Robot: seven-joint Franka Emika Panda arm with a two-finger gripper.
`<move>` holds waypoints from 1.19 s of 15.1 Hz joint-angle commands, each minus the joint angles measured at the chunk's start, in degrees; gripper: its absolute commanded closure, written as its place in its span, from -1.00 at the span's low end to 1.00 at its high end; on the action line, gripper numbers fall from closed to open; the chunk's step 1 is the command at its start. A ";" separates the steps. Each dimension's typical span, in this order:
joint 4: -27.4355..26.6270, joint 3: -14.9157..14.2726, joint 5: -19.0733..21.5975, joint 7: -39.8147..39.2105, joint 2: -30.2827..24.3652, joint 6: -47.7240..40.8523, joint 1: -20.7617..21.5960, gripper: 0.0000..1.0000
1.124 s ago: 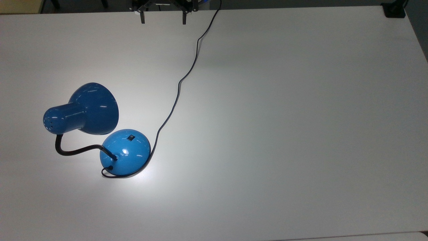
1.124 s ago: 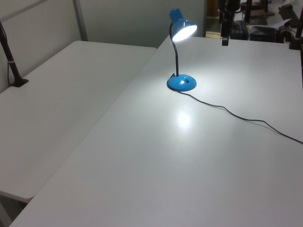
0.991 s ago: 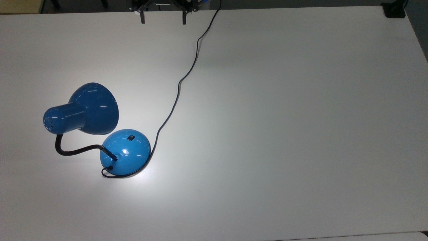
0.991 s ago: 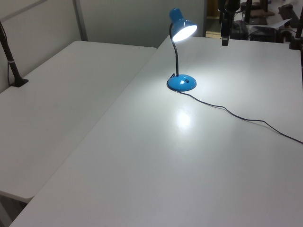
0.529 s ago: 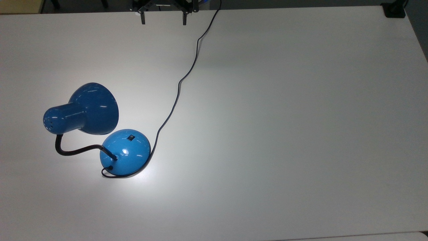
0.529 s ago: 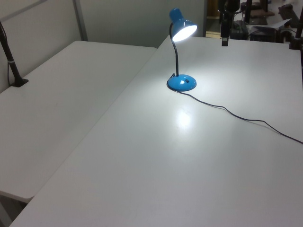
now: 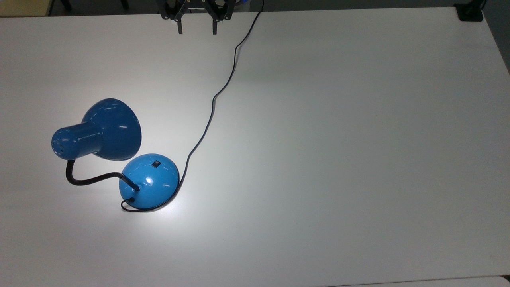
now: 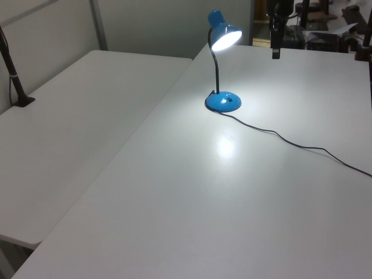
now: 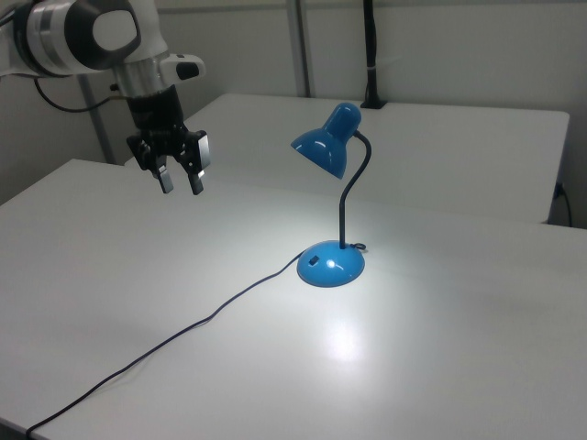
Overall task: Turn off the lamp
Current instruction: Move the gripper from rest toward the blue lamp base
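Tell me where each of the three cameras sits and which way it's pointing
Top view: overhead, looking straight down on the table; gripper at the top edge.
Left view: raised off one table end, facing the lit lamp; gripper hangs beyond.
Right view: raised, opposite side; arm and open gripper at the right view's left.
All share the lamp, cord and gripper.

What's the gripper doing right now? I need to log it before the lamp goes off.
Gripper: open, holding nothing, well clear of the lit lamp.
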 commanded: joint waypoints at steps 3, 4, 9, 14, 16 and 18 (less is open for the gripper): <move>0.05 -0.34 2.29 -1.17 0.02 1.89 0.25 1.00; 0.05 -0.34 2.38 -1.17 0.10 2.16 0.24 1.00; -0.65 -0.17 3.52 0.41 0.98 4.78 0.42 1.00; -4.25 -0.17 3.44 16.64 4.49 20.06 0.16 1.00; -5.92 -0.25 3.26 22.54 5.37 25.77 -0.19 1.00; -8.11 -0.34 2.56 27.55 6.25 31.14 -0.54 1.00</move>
